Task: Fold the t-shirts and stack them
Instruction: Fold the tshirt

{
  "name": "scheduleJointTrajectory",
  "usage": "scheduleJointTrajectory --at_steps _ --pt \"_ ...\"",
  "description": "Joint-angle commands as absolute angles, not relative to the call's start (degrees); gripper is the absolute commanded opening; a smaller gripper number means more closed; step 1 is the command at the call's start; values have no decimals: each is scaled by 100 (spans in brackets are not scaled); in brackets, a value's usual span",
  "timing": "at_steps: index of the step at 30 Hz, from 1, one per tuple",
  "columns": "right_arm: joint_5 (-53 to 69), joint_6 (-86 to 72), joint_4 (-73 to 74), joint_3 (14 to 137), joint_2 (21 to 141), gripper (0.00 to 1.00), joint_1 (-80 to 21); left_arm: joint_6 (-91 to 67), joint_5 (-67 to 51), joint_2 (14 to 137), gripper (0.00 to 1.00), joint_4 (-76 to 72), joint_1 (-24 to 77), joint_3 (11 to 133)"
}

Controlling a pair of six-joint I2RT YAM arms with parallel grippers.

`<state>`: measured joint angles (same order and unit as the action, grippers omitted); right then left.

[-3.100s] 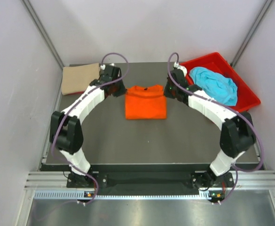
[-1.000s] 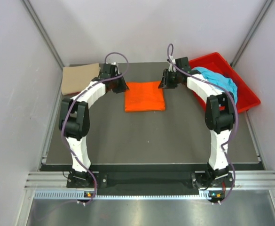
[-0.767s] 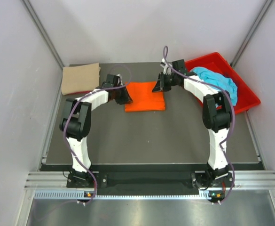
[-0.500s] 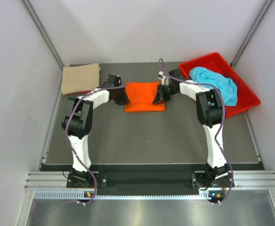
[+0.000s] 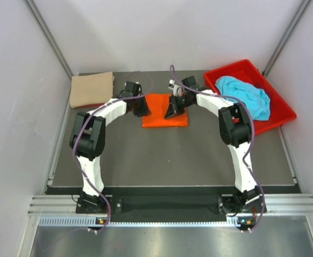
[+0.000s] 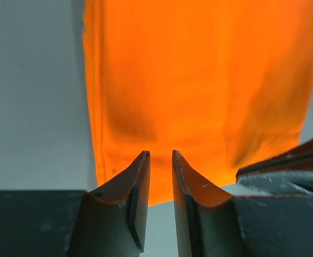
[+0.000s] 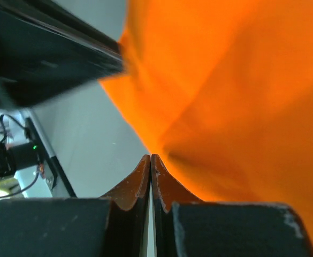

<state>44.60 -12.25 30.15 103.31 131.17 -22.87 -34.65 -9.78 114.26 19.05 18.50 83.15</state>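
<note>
The folded orange shirt [image 5: 159, 119] lies far on the table [image 5: 145, 158], the left gripper [image 6: 160, 154] open a crack at its left edge and the right gripper [image 7: 151, 156] shut tight over its right half, likely to fold it smaller.

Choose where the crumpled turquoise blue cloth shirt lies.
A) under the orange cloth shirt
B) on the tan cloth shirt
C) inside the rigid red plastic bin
C: the top view shows the turquoise blue cloth shirt heaped inside the rigid red plastic bin.
</note>
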Motion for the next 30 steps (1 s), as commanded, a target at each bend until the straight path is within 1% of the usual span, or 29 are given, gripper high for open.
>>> scheduleJointTrajectory --at_steps 1,4,7,11,14,16,17,18,21,23,24,27,30 --pt "4729 -1327 2664 10442 13297 1 -2408 -3630 -994 11355 28 1635 1863 7666" --pt "4667 -1266 2654 10406 13473 1 -2338 -3595 -722 11469 27 1678 1863 7462" --pt "4641 -1196 2742 10493 13684 2 -2215 -3568 -134 11566 27 1993 1863 7444" --pt "4176 -854 3356 10845 13712 3 -2057 -3533 -53 11488 27 2162 1863 7523" --pt "3807 -791 3594 10776 13318 10 -2022 -3507 -53 11347 28 2372 1863 7760" --pt "3622 -852 3577 10514 12853 17 -2030 -3481 -131 11189 31 2504 1863 7997" --pt "3430 -940 3560 10407 12676 21 -2039 -3454 -201 11032 32 2583 1863 8059" --pt "3332 -993 3438 10258 12491 30 -2039 -3437 -367 10961 38 2619 1863 8120" --pt "2787 -1186 3209 9599 11814 45 -2030 -3331 -492 10689 43 2777 1863 8279" --pt "2498 -1317 3121 9151 11437 50 -2030 -3270 -580 10609 46 2839 1863 8244" --pt "2374 -1379 3042 8888 11330 54 -2022 -3261 -615 10565 47 2839 1855 8183" --pt "1812 -1555 2971 8649 11075 57 -2013 -3296 -791 10582 47 2743 1854 7876" --pt "1425 -1600 3032 8534 11013 58 -2004 -3392 -844 10564 47 2532 1846 7542"
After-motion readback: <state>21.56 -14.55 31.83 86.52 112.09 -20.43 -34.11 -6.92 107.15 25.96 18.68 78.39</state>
